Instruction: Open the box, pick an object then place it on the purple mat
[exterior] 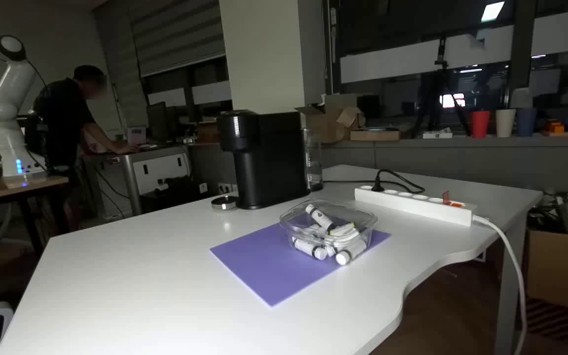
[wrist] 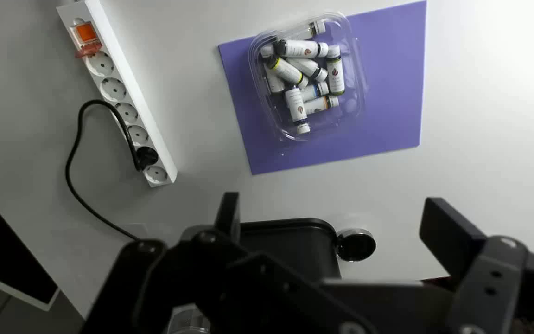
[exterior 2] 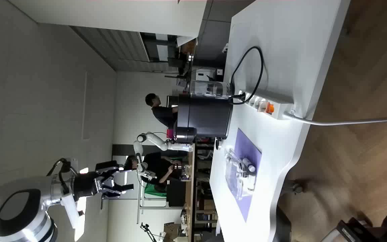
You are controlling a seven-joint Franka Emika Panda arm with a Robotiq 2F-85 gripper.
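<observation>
The gripper (wrist: 339, 222) spans the bottom of the wrist view, its fingers (wrist: 450, 236) spread wide with nothing between them; in an exterior view it hangs at lower left, well apart from the table (exterior 2: 281, 50). The clear box (wrist: 351, 88) sits on the purple mat (wrist: 392, 93) at the wrist frame's upper middle, filled with small white-labelled bottles (wrist: 336, 76); I cannot tell whether its lid is shut. The step in hand looks to be the approach, contact not yet made. The next move, I judge, calls for carrying the gripper clear of the black appliance (wrist: 295, 243) at bottom middle, over the box, then down: onto the lid's edge if it is on, around an upper bottle if not. Bare mat right of the box would suit the placing.
</observation>
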